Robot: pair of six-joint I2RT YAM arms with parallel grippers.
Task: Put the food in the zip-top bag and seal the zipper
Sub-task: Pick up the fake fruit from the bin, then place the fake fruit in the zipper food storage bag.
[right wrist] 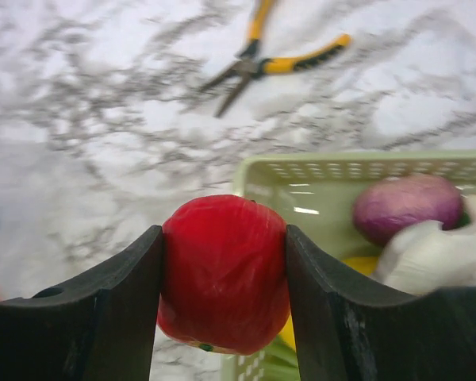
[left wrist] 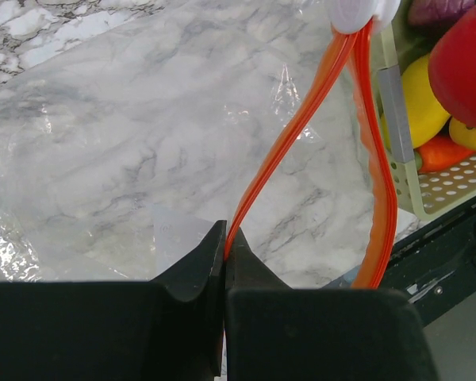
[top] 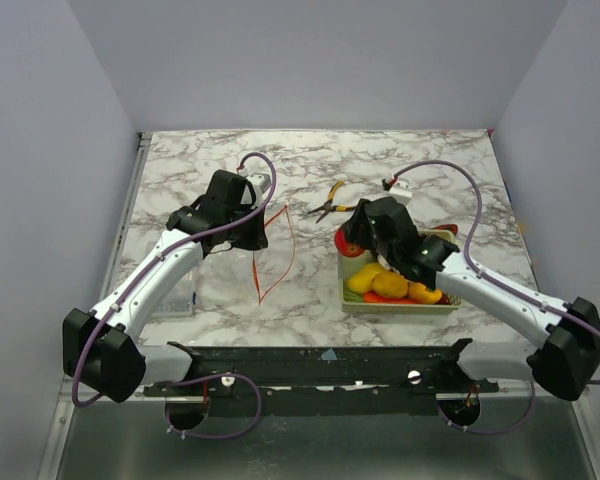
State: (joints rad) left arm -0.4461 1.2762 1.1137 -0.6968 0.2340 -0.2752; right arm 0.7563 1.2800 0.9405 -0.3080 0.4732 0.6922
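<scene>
Pinching of one zipper (left wrist: 297,135) lip by the left gripper (left wrist: 224,242), with a red apple (right wrist: 222,278) gripped by the right gripper (right wrist: 222,238).
The left jaws are closed tight on the strip, so the mouth of the zip-top bag (left wrist: 127,159) is parted narrowly, the other lip hanging free. The apple is clamped above a corner of the mesh basket (right wrist: 341,168), where other food (left wrist: 419,103) lies. A miss is judged likely if the apple is brought in off-line: the free lip could be pushed shut, or the strip dragged out of the pinch. The smooth apple could also be squeezed out of the jaws.
</scene>
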